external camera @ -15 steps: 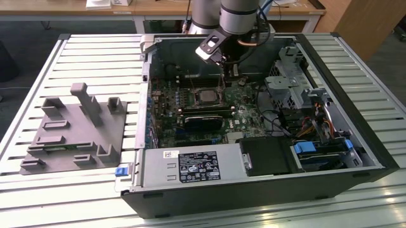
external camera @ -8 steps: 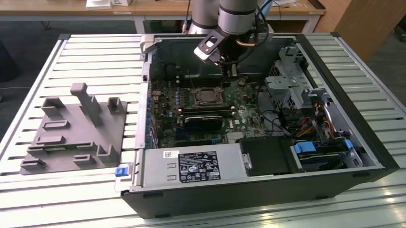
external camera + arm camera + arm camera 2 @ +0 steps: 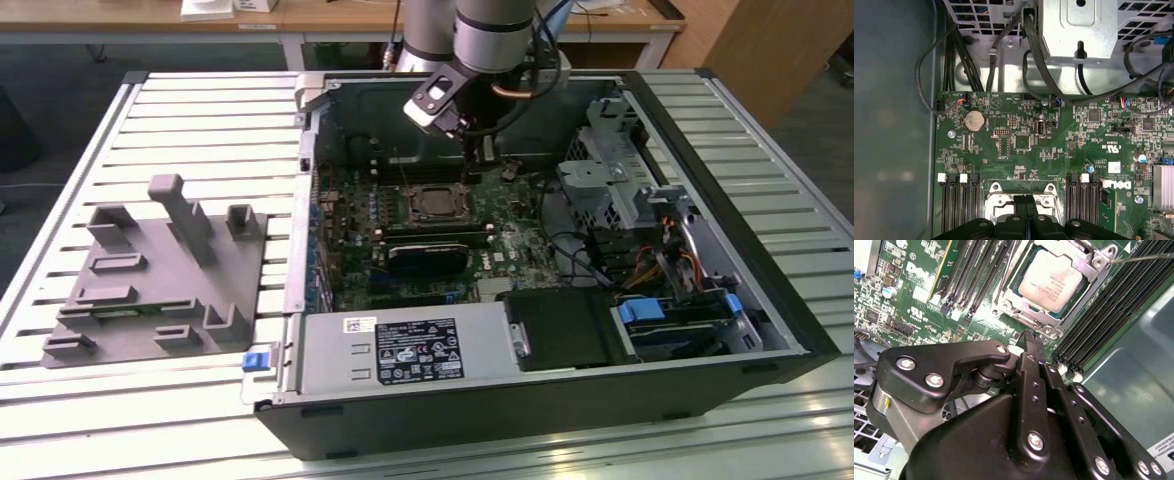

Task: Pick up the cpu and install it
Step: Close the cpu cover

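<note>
The cpu [image 3: 1051,281], a small silver-grey square chip, lies flat inside the metal-framed socket [image 3: 1004,302] of the green circuit board [image 3: 909,300]. In the exterior view the cpu [image 3: 434,204] sits mid-board inside the open computer case. My gripper [image 3: 1033,338] hovers just off one corner of the socket, its black fingers pressed together with nothing between them. From the first wrist view the gripper [image 3: 1024,200] hangs above the socket frame [image 3: 996,200]. The exterior view puts the gripper [image 3: 469,168] slightly behind the cpu, toward the case's back wall.
Black memory slots [image 3: 1104,315] flank the socket on both sides. Cables [image 3: 1029,55] and a metal drive cage [image 3: 601,185] crowd the case on the exterior view's right. A grey block-studded tray [image 3: 147,280] lies on the slatted table at the exterior view's left. A power supply [image 3: 400,350] fills the case's front.
</note>
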Robot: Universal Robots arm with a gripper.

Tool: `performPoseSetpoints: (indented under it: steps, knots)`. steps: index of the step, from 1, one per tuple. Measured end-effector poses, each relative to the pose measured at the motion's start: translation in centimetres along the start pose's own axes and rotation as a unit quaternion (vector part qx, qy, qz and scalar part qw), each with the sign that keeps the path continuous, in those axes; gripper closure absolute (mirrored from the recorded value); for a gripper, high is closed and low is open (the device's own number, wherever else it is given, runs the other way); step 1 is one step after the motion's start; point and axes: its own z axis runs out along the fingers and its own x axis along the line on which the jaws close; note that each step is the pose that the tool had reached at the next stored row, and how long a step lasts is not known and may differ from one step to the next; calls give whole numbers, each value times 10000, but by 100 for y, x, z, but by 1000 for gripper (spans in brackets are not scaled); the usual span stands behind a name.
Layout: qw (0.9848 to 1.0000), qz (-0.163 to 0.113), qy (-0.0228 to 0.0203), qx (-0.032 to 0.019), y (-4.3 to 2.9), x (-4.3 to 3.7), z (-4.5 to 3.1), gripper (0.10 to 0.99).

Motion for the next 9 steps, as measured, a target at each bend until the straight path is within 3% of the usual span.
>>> performPoseSetpoints:
  steps: [9]
  knots:
    - [10000, 0, 1, 3, -22, -14, 16, 980]
